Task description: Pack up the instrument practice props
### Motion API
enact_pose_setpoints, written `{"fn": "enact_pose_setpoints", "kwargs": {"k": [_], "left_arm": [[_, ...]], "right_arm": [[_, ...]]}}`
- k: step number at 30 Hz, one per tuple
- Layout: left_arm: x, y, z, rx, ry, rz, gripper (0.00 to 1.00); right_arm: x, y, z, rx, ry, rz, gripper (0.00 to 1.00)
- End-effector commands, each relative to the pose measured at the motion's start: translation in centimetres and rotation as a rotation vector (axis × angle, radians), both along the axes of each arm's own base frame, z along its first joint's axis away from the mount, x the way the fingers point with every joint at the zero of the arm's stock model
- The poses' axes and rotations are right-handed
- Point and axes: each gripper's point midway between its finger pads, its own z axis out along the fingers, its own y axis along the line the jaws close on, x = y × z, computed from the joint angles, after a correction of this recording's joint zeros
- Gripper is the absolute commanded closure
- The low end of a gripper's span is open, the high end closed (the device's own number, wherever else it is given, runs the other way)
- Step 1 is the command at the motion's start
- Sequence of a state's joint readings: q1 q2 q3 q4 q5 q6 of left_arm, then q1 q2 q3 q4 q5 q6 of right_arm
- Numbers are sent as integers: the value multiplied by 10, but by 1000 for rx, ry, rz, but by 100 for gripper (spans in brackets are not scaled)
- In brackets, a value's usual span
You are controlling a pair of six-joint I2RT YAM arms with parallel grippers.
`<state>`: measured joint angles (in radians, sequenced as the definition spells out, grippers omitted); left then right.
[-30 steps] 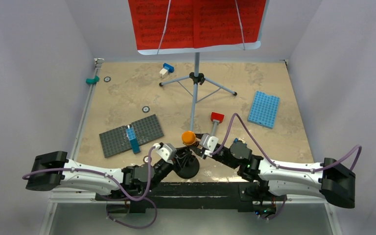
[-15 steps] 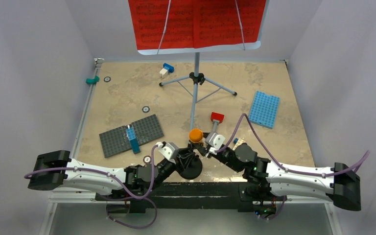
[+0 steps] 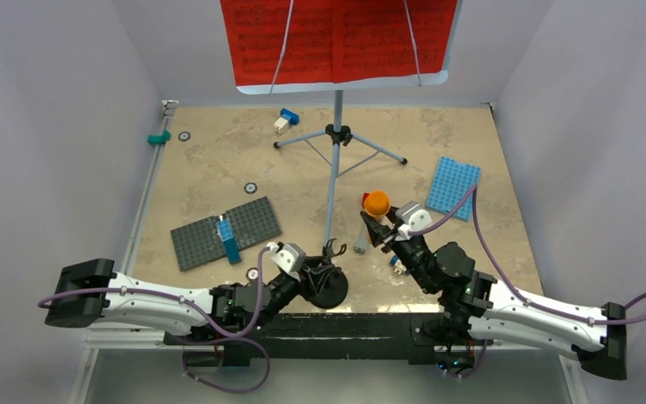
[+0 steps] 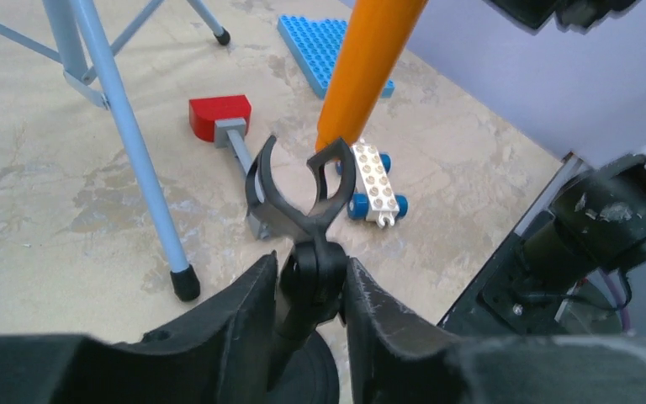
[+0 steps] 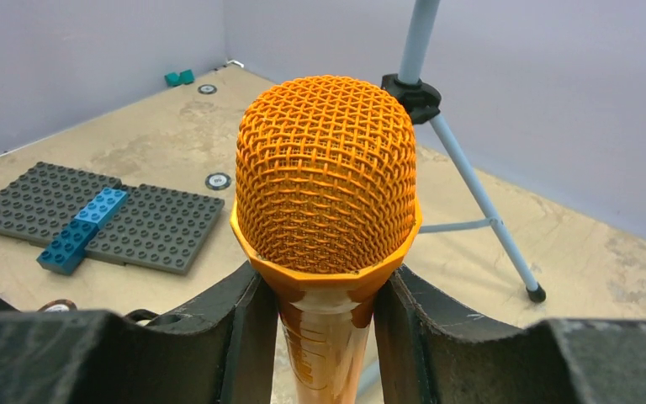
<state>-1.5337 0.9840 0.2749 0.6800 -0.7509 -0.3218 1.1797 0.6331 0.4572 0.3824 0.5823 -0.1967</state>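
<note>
The orange toy microphone is gripped by its handle in my right gripper, head up, held above the table to the right of the tripod. It fills the right wrist view between my right gripper's fingers. My left gripper is opening around the neck of the small black mic stand, whose empty forked clip points up. The microphone's handle hangs just beyond the clip. The pale-blue music stand's pole carries the red sheet-music pages at the back.
A red-headed grey hammer and a white wheeled brick lie beyond the mic stand. A blue studded plate lies at the right. A grey plate with blue bricks lies at the left. Tripod legs spread mid-table.
My right gripper has pulled the orange microphone up out of the mic stand's clip and carried it right and away. My left gripper has begun to open around the stand.
</note>
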Motion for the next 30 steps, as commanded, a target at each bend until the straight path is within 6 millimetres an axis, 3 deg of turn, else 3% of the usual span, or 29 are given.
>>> {"fn": "enact_pose_setpoints", "kwargs": {"k": [1,6,10,13,20,25,30], "left_arm": [[-5,16,-40,168,65,10,52],[0,16,-8,108,39,33,27],[0,20,11,77,32,29,20],[-7,27,2,63,52,-16,21],[-25,31,-37,25,93,-125,35],[-29,26,-53,69,112,-145,33],[-25,27,-52,79,138,-103,26]], "right_arm": [[-3,-14,4,64,59,-26,100],[-6,-21,0,84,77,-26,100],[-8,-23,-4,91,99,-24,100],[-10,-25,-9,98,123,-20,100],[-13,-28,-24,109,158,-20,100],[-15,-26,-27,111,173,-3,100],[-24,-16,-27,133,236,65,100]]}}
